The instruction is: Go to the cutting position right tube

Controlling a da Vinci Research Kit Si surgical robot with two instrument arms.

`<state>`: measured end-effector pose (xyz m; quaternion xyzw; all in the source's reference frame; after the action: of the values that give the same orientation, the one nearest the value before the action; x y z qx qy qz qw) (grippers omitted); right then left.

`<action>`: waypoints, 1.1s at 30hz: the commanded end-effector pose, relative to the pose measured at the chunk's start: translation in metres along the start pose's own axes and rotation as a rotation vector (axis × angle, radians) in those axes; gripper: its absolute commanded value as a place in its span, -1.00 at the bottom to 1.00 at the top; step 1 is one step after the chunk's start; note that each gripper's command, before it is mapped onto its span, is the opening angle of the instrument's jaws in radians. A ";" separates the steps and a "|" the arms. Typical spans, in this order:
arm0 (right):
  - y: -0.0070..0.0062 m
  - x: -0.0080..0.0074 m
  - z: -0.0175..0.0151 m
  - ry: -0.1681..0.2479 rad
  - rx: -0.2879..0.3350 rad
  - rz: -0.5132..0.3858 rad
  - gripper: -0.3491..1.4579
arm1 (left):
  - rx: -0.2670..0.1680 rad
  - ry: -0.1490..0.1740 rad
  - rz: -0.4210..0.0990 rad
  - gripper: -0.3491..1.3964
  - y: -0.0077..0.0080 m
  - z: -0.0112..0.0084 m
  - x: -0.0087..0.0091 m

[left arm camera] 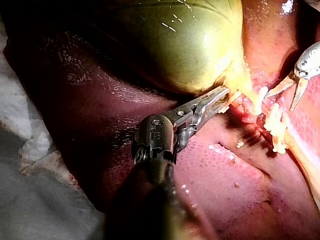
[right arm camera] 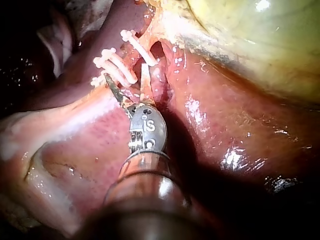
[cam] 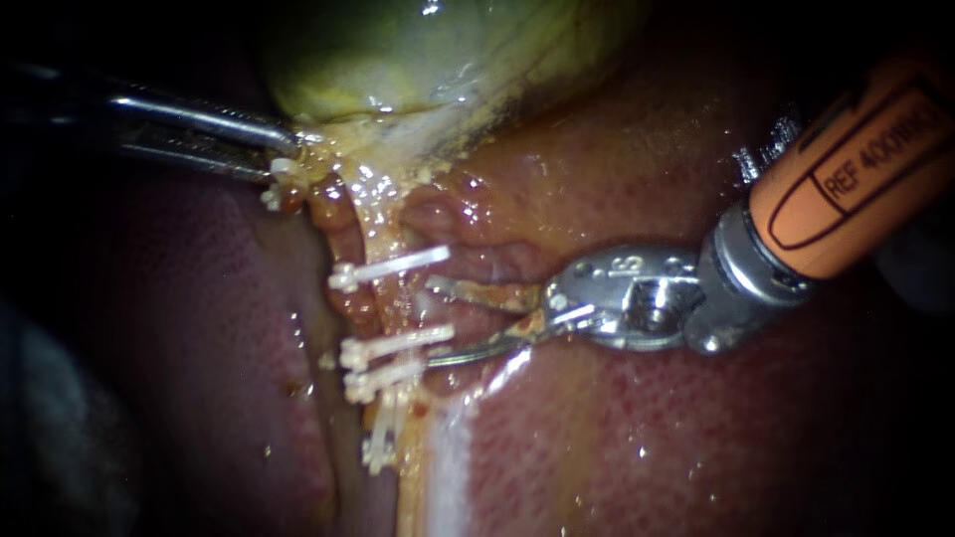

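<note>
**A:** Two instruments show over a dark red, wet liver point(cam: 647, 438). What is each one doing?

**B:** The left instrument point(cam: 288, 149), a thin steel shaft, has its jaws pressed onto the pale neck of the glossy yellow-green gallbladder point(cam: 398, 60) and holds it taut. The right instrument point(cam: 432, 321), orange-sleeved with a silver wrist, ends in two narrow blades. They are spread, with a clear gap between them.

**A:** Where is the tube to be cut?

**B:** A thin, yellowish-pink tube point(cam: 398, 303) runs down from the gallbladder's neck. It is crossed by one white plastic clip point(cam: 390, 267) above and a cluster of white clips point(cam: 396, 343) below. The blade tips reach into the bare stretch between them, one tip just under the upper clip and the other beside the lower cluster. A redder strand lies alongside, and I cannot say for sure which is the right tube.

**A:** Which step is this?

**B:** It looks like the end of the approach, with the blades lined up and nothing cut. The next move calls for easing forward until the tube lies fully inside the gap, clear of every clip, while the left instrument holds the tension.
</note>
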<state>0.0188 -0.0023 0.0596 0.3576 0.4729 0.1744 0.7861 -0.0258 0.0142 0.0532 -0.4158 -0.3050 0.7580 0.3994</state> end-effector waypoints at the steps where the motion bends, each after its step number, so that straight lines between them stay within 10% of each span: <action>1: 0.0002 -0.0001 0.0000 0.002 0.000 0.006 0.98 | 0.000 0.000 0.000 -1.00 0.0000 0.0000 0.0000; 33: 0.0005 0.0020 0.0074 0.086 0.157 0.092 0.92 | 0.001 0.000 -0.001 -1.00 0.0002 0.0000 0.0000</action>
<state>0.0269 -0.0040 0.0611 0.4325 0.5041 0.1902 0.7229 -0.0259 0.0141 0.0531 -0.4160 -0.3051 0.7578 0.3995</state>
